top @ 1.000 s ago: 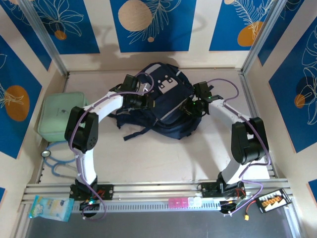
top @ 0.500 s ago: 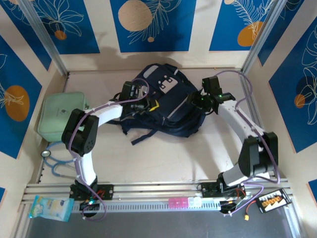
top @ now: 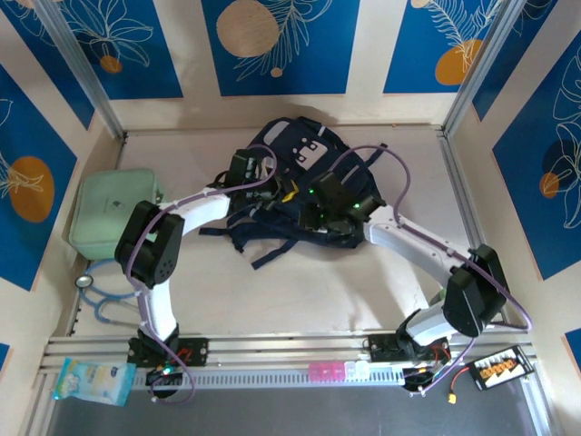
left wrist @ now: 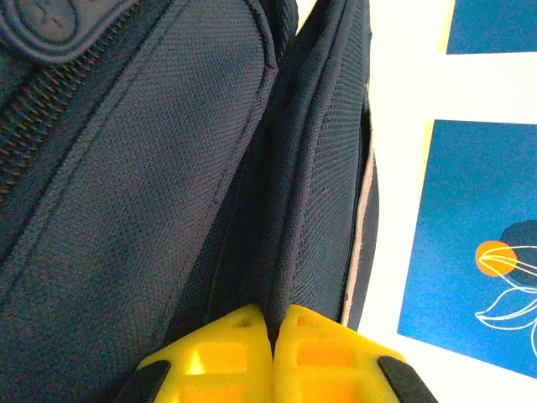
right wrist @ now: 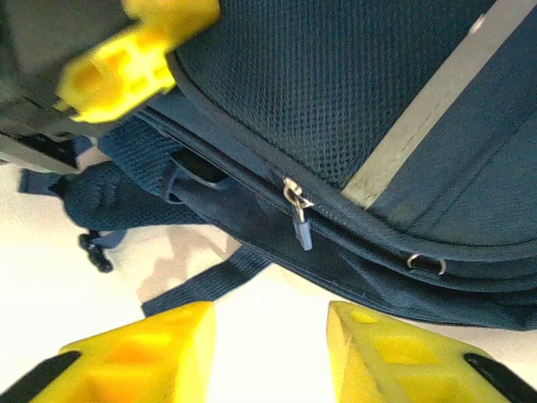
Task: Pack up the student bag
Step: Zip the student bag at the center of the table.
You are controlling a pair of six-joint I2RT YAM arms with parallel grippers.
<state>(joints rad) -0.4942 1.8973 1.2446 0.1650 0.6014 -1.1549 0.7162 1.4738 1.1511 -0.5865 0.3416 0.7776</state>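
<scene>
Swung leftward since earlier frame to near edge of student bag (top: 301, 147), far-centre on table: right gripper (right wrist: 268, 329) spread, zipper pull (right wrist: 300, 222) dead ahead, zip line crosswise; left gripper (left wrist: 273, 337) pressed together, pinching bag fold.

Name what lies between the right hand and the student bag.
Right wrist view: bare table and a loose strap lie between the right hand and the student bag.

1. Top view: bright, even light; soft shadows beside the student bag (top: 277, 141).
2. Left wrist view: the pale wall (left wrist: 403, 84) glares white.
3. Right wrist view: the right gripper (right wrist: 270, 332) is out of focus.
</scene>
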